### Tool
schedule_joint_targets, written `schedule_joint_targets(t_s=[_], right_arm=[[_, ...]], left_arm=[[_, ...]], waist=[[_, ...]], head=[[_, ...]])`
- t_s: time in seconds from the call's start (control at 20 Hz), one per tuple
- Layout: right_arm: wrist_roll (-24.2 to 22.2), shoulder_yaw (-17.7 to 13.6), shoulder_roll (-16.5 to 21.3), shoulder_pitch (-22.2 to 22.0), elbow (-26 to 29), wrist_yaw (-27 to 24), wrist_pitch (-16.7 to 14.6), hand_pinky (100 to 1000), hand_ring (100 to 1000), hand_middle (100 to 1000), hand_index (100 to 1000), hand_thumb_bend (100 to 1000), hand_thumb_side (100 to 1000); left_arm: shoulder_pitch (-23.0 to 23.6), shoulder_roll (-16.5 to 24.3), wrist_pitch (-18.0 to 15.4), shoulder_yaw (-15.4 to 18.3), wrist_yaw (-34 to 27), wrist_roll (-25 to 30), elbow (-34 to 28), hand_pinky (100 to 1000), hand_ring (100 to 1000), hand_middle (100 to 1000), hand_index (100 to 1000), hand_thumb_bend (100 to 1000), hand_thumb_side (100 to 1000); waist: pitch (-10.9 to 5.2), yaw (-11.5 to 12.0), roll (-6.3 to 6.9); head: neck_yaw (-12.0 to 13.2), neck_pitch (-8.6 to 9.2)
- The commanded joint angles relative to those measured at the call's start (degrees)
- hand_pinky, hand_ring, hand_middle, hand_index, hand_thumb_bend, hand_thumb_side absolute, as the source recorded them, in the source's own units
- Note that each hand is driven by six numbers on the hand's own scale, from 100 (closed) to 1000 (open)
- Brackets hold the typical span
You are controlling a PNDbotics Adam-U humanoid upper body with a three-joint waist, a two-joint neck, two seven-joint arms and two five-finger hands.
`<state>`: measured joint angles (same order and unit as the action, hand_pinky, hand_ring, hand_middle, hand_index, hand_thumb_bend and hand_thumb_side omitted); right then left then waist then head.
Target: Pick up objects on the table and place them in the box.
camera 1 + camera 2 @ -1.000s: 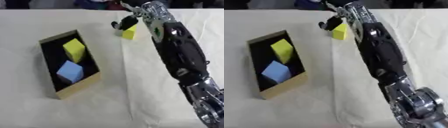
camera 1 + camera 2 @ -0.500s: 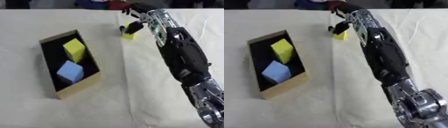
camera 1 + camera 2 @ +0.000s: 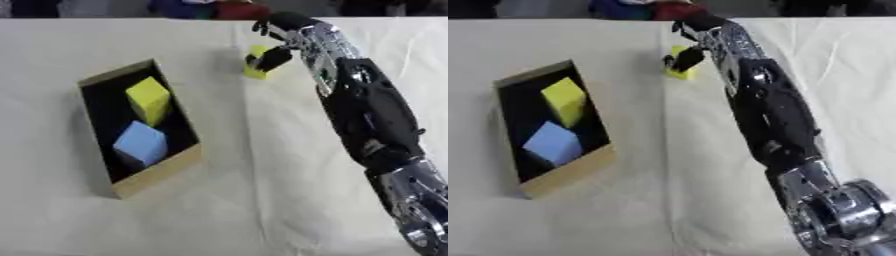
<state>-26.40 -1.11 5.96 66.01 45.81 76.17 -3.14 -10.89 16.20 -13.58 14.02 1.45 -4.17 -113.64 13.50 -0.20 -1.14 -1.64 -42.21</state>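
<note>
The right hand (image 3: pixel 278 47) reaches far across the table (image 3: pixel 262 200) to a small yellow block (image 3: pixel 255 70) near the far edge, a little right of the middle. Its dark thumb reaches across in front of the block, its open fingers held beyond and above it; the block sits on the cloth. The arm (image 3: pixel 372 115) runs from the lower right corner up to the far edge, black with silver joints.

The box (image 3: pixel 156 175) lies left of the middle, its long side askew to the table's edges, well apart from the block at the hand. Inside it a yellow cube (image 3: pixel 147 99) rests toward the far end and a blue cube (image 3: pixel 140 143) toward the near end, the two touching or nearly so.

The left eye view shows the thumb tip across the block's left edge. The right eye view (image 3: pixel 681 72) shows less of the block, only a yellow strip beside the thumb, but more of the silver wrist at the near right corner.

The left hand shows in neither view.
</note>
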Motion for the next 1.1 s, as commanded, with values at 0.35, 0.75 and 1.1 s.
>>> schedule_joint_targets(t_s=[0.35,0.75,1.1], right_arm=[[-0.4,-0.9,1.4,1.2,-0.7,1.2,0.9,887,974,826,935,212,494],[-1.9,-0.7,0.4,2.1,-4.3,2.3,0.4,887,977,826,930,204,490],[-0.5,-1.0,-0.8,2.7,-6.8,4.5,1.1,873,963,773,893,193,473]], left_arm=[[-0.4,1.3,0.1,0.5,0.0,-0.2,-0.9,597,656,786,802,100,668],[-0.5,1.2,0.1,0.4,-0.2,-0.1,-0.9,595,657,786,802,100,669],[-0.5,1.2,0.1,0.4,-0.3,-0.1,-0.9,594,657,786,802,100,669]], waist=[[-0.79,0.2,0.27],[-0.7,0.5,0.25],[-0.75,0.7,0.33]], head=[[0.1,0.52],[0.0,0.65],[-0.1,0.84]])
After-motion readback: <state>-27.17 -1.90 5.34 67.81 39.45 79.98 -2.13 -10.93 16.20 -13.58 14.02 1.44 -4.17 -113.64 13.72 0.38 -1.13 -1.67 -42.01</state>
